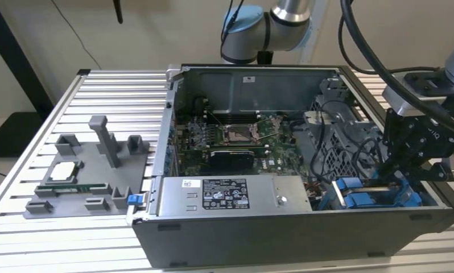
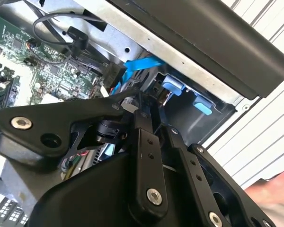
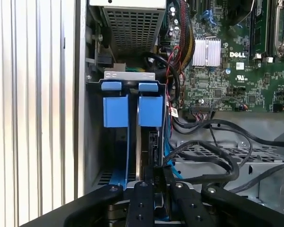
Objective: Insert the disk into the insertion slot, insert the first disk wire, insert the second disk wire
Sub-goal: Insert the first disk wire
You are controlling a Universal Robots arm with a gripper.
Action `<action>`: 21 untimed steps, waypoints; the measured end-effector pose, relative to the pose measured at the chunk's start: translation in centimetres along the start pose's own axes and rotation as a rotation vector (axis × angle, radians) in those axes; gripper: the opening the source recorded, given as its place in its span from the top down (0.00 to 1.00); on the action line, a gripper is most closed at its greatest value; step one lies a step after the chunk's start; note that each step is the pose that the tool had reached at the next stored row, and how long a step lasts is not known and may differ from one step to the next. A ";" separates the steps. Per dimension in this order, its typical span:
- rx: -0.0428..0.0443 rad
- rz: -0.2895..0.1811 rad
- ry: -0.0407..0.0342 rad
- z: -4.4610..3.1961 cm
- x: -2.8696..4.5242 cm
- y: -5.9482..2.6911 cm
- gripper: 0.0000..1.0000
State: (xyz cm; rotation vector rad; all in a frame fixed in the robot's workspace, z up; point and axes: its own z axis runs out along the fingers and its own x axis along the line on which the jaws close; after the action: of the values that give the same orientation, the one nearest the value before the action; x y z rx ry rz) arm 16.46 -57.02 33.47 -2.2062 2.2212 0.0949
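Observation:
The insertion slot is a grey metal bay at the case's front corner, on the exterior view's right. Two blue carrier fronts sit side by side in it; the disk's grey body is hidden behind them. My gripper hangs low over the bay's inner side, its fingers close together on a dark plug of a disk wire. A blue flat wire runs beside the plug. In the second wrist view the gripper points down toward the blue tabs.
The silver power-supply box lies along the case's front, next to the bay. Black cables loop over a perforated metal cage beside the gripper. The motherboard fills the case's middle. A grey fixture with parts stands on the slatted table.

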 end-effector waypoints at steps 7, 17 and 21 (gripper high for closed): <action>-0.0002 0.000 -0.0010 0.40 0.02 -0.01 0.00; -0.0003 0.000 -0.0002 -3.17 -0.16 0.12 0.00; -0.0003 0.000 0.0018 -3.88 -0.23 0.16 0.00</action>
State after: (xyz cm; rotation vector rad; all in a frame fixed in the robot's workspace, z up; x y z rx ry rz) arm 16.44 -56.98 37.36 -2.2071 2.2224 0.0933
